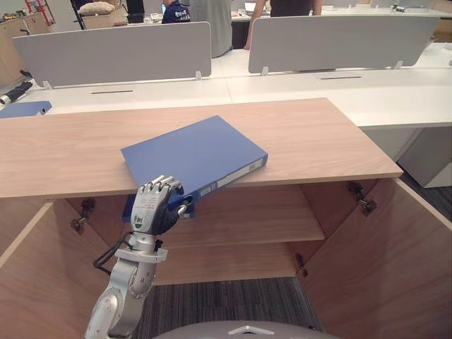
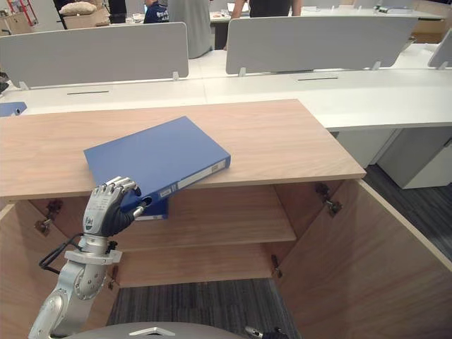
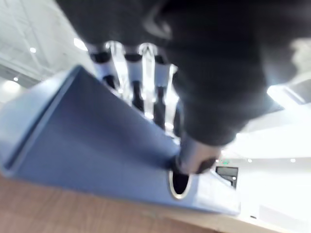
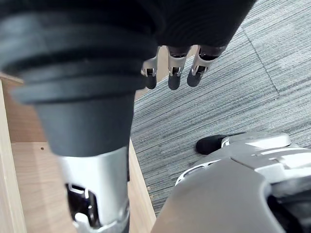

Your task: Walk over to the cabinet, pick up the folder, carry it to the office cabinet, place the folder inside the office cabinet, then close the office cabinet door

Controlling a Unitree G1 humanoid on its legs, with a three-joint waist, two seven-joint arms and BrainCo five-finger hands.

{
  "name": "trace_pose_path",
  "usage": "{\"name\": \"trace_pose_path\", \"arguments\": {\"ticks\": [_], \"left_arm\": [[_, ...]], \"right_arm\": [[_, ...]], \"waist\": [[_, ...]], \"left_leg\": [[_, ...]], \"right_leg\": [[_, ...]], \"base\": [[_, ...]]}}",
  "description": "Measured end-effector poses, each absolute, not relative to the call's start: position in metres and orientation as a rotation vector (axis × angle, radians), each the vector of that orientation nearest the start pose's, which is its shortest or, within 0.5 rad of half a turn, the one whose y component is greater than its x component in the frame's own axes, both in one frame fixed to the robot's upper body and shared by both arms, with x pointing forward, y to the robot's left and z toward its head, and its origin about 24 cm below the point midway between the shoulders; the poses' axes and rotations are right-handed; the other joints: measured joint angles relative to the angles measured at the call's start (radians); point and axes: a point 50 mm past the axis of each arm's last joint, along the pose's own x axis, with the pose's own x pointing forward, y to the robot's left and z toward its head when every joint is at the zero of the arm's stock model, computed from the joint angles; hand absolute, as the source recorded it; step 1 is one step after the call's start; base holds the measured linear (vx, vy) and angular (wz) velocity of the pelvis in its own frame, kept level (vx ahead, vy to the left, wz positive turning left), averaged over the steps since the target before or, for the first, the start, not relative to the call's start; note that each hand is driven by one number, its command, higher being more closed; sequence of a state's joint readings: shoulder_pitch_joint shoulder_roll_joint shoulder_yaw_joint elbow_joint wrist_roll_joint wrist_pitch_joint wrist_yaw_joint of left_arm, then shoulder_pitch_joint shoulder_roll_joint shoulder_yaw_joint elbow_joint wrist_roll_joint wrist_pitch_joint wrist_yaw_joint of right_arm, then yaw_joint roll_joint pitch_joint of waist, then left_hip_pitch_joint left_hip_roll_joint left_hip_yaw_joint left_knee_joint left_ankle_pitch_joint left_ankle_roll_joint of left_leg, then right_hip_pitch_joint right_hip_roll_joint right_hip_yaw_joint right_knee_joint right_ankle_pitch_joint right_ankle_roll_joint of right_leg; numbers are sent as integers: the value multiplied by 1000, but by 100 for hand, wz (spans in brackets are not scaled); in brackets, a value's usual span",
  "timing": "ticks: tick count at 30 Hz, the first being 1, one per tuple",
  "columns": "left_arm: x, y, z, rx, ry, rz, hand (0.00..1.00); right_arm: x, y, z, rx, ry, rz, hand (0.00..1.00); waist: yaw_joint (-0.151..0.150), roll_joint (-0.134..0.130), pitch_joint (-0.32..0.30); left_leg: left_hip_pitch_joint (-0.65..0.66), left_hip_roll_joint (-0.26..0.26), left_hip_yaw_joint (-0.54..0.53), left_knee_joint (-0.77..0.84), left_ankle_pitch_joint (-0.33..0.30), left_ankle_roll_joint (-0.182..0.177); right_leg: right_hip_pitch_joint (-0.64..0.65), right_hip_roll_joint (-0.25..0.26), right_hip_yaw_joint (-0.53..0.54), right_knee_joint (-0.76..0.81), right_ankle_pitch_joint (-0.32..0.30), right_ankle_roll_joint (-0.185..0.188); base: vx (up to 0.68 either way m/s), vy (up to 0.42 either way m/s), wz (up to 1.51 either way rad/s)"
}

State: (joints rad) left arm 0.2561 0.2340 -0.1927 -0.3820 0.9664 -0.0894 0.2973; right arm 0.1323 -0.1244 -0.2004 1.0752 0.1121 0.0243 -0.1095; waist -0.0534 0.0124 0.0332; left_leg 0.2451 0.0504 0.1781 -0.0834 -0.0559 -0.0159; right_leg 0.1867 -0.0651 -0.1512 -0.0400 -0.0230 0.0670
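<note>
We have the open cabinet [image 1: 395, 261], with the blue folder [image 1: 198, 152] lying on its worktop [image 1: 318, 134] at the front edge, left of middle, one corner overhanging. Our left hand [image 1: 154, 206] is curled round that corner, fingers on top and thumb at the spine's ring hole. The right hand [image 4: 172, 73] hangs over the carpet [image 4: 233, 73], fingers slack, holding nothing.

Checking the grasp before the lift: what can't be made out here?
Folder underside: hidden by its own cover and the cabinet top, eye views.
Spine label print: too small, eye views.
Left hand thumb contact: blurred, left wrist view.
Right hand palm: behind its dark cover, right wrist view.
</note>
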Motion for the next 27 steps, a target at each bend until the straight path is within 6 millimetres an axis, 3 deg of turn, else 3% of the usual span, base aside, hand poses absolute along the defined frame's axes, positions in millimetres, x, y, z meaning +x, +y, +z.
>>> {"name": "trace_pose_path", "arguments": {"ticks": [13,21,22,27], "left_arm": [[196,143,90,985,-429,169,100],[197,142,92,924,-428,176,100],[197,141,92,904,-426,179,0],[194,136,89,833,-404,157,0]], "right_arm": [[60,-228,-164,38,1201,-444,0],[59,-224,-165,45,1205,-442,0],[58,-224,-165,45,1205,-442,0],[52,-225,-165,42,1216,-446,0]], "waist": [[0,-3,-2],[10,-8,-2],[14,-8,-2],[19,-8,-2]], "left_leg": [[-19,2,11,6,-1,-2],[-17,4,14,17,-7,-3],[-19,7,13,22,-9,-5],[-20,13,12,30,-13,-8]], "right_leg": [[-18,1,15,13,-2,1],[-41,0,28,75,-35,0],[-47,0,28,88,-42,-1],[-50,5,28,102,-52,-4]], "base": [[-34,-21,-3],[-31,-20,-1],[-33,-29,0],[-25,-28,0]]}}
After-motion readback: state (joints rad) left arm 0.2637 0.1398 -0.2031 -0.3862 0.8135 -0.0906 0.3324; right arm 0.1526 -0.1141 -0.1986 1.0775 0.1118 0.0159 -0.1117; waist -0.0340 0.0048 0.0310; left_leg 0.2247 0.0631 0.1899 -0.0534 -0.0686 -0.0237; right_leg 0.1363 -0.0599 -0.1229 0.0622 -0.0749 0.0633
